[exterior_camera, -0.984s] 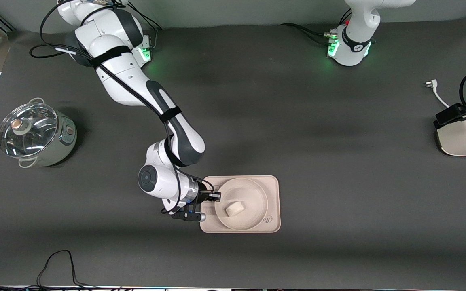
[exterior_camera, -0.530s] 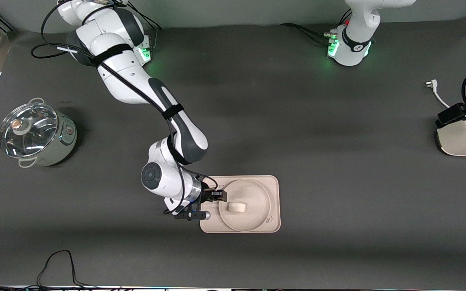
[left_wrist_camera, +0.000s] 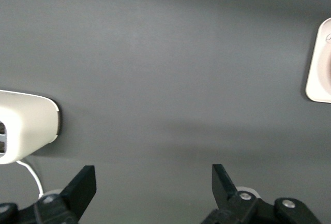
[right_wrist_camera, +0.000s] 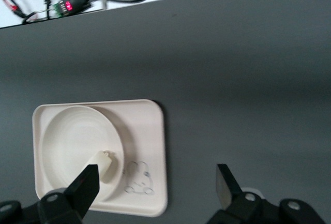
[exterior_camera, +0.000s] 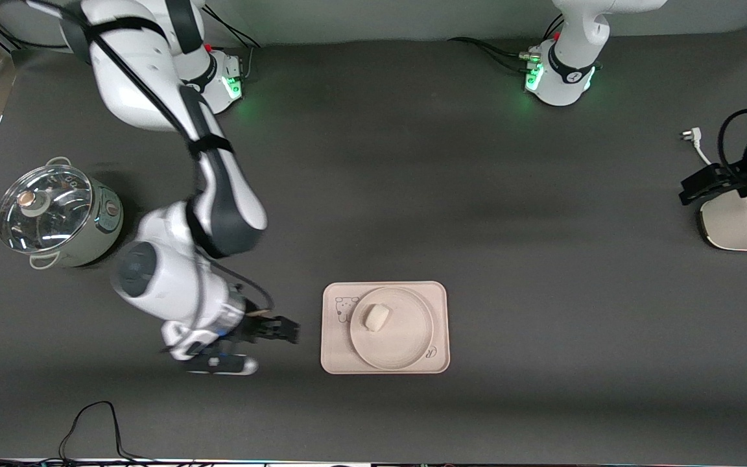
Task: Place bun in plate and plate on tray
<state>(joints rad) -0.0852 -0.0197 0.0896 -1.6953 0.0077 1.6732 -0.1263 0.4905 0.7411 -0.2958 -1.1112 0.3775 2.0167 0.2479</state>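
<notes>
Dark table [exterior_camera: 477,214]: tray [exterior_camera: 338,353] with plate [exterior_camera: 406,334] beside open right pincer [exterior_camera: 286,329].

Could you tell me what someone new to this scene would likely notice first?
Probably the cream tray near the table's middle, with the plate on it and the bun in the plate. Next, the right gripper, open and empty beside the tray toward the right arm's end. The left gripper waits open at the left arm's end, and a glass-lidded pot sits at the right arm's end.
</notes>
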